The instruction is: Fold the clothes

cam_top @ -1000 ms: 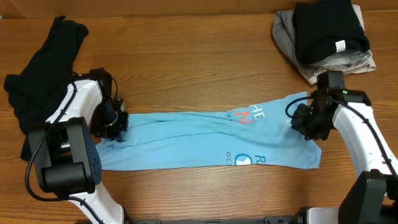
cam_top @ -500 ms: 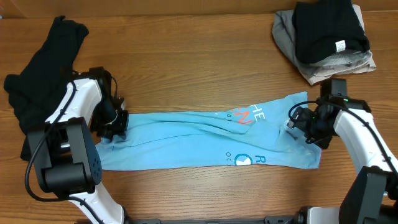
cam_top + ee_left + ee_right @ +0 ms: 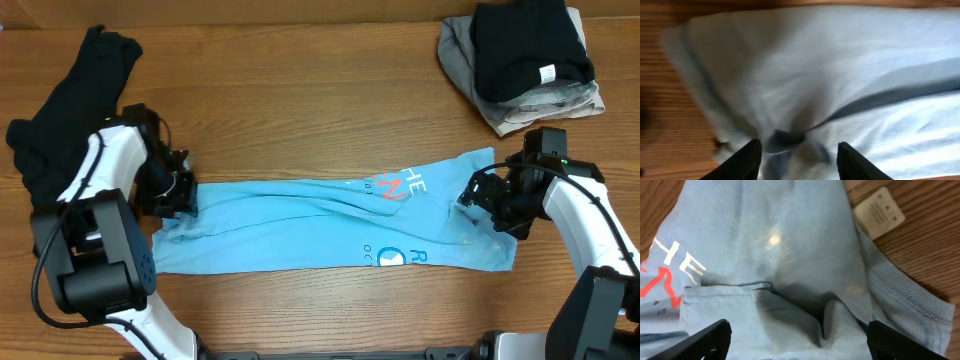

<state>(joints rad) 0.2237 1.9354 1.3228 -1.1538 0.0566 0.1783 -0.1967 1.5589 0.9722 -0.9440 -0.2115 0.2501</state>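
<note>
Your light blue T-shirt (image 3: 300,225) lies as a long folded strip across the lower middle of the overhead frame, its white and red lettering toward the right. Your left gripper (image 3: 178,197) sits at the strip's left end; in the left wrist view its fingers (image 3: 747,160) stand apart with a pucker of blue cloth between them. Your right gripper (image 3: 488,203) is over the right end, spread wide above the cloth and clamped on nothing, near the collar and a white label (image 3: 879,212) showing against the table (image 3: 300,100). A black garment (image 3: 65,110) is heaped at upper left. A folded black garment (image 3: 525,45) rests on a grey garment (image 3: 460,55) at upper right.
</note>
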